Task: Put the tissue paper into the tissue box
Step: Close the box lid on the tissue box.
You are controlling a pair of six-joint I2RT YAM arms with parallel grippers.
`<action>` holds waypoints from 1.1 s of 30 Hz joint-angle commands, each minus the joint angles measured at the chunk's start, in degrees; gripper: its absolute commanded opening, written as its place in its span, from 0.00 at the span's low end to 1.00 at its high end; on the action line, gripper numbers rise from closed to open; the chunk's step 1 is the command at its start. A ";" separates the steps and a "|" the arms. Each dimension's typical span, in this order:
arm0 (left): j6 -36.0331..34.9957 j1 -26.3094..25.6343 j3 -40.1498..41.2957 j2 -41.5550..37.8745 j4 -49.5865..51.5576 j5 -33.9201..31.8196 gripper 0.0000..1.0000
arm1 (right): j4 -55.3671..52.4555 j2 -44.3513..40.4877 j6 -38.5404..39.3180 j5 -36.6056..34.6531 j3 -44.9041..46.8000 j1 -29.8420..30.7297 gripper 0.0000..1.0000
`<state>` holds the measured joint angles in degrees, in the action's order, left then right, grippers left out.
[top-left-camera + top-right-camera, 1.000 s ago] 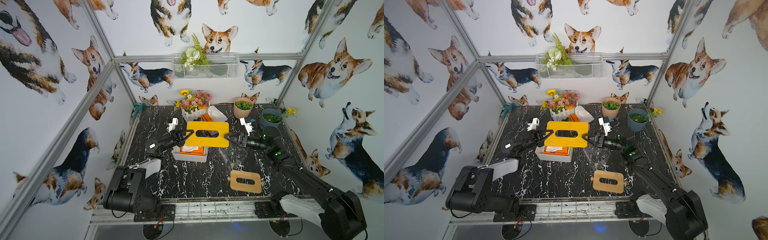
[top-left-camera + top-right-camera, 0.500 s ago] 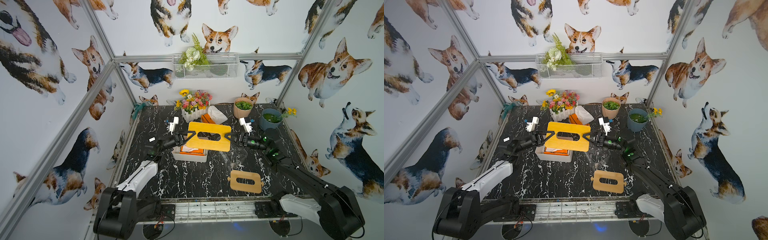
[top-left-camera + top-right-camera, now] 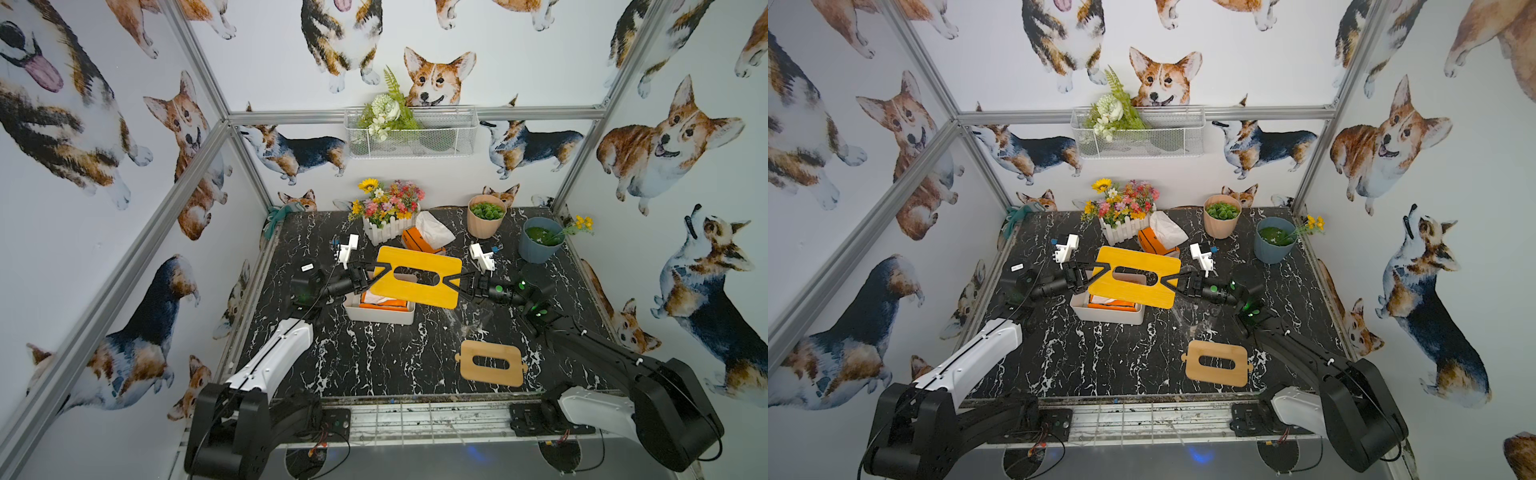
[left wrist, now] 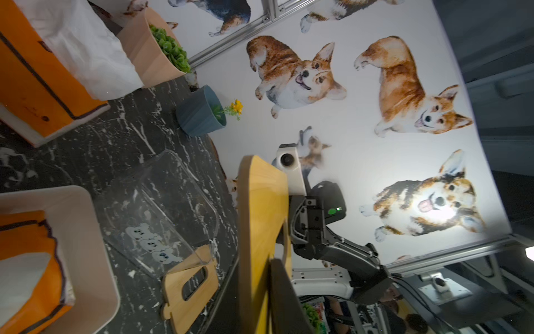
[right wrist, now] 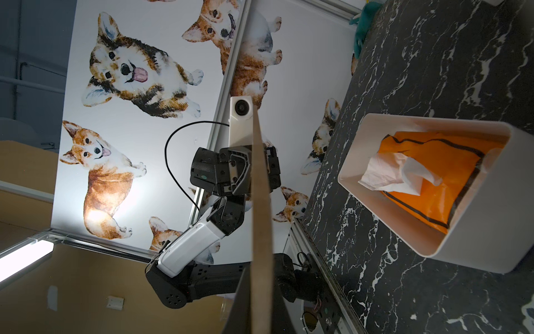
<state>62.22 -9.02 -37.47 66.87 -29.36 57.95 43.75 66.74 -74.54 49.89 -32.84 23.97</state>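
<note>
Right wrist shows tissue paper (image 5: 398, 173) sitting in the tissue box (image 5: 485, 231); both top views hide most under the yellow lid (image 3: 424, 259). Your right claw (image 3: 446, 281) pinches that lid; left claw (image 3: 376, 276) at opposite edge, grip unclear.

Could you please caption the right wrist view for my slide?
Edge-on yellow wooden lid near open white plastic tissue box holding orange tissue pack.
</note>
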 commanded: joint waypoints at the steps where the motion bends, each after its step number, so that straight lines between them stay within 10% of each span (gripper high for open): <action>1: -17.01 0.05 -3.49 -0.68 19.55 -5.04 0.36 | 6.24 1.47 -1.26 1.27 -0.78 0.20 0.00; 7: -29.85 0.31 -10.32 -0.78 36.29 -13.87 0.69 | 11.50 6.83 -4.69 1.33 -1.64 0.82 0.00; 17: -45.31 1.36 -18.24 -1.04 55.29 -32.34 0.94 | 15.26 17.28 -6.92 0.94 -4.75 3.40 0.00; 33: -47.01 1.68 -15.12 -2.45 54.14 -29.82 1.00 | 13.34 30.21 -4.39 -1.88 -9.95 6.17 0.00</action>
<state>15.62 -7.46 -53.17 64.60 26.59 24.53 55.00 95.83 -80.36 48.56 -41.71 29.69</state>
